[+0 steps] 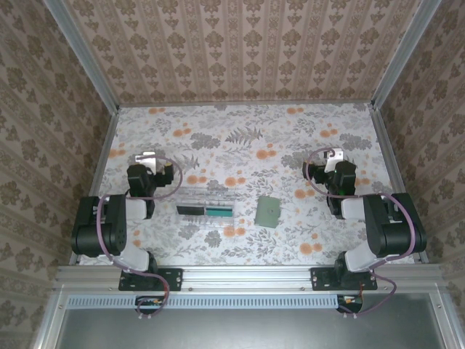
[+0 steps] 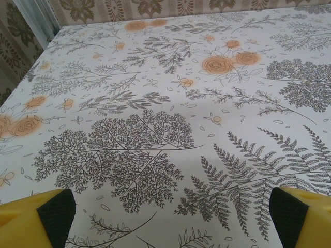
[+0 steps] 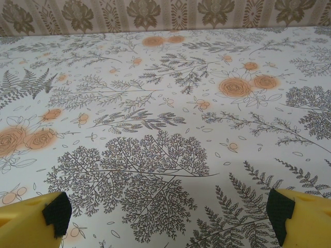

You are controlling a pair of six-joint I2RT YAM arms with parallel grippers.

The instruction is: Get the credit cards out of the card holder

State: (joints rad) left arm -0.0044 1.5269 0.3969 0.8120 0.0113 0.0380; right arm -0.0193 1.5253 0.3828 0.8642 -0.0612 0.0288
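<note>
Floral wallpaper boxes in a desk covered with a fern-and-rose cloth, and everything that matters sits in a row near its front edge. The card holder lies flat and slightly askew between the two arms, closer to the right one. It looks folded shut, so any credit cards inside it are hidden. Just to its left is a clear tray holding a dark piece and a teal piece; whether the teal one is a card I cannot tell. The left pincer and right pincer sit at either side, well apart from the holder. Each is spread wide with nothing between its black pads, which reads as a resting pose that keeps both arms off the holder.
</note>
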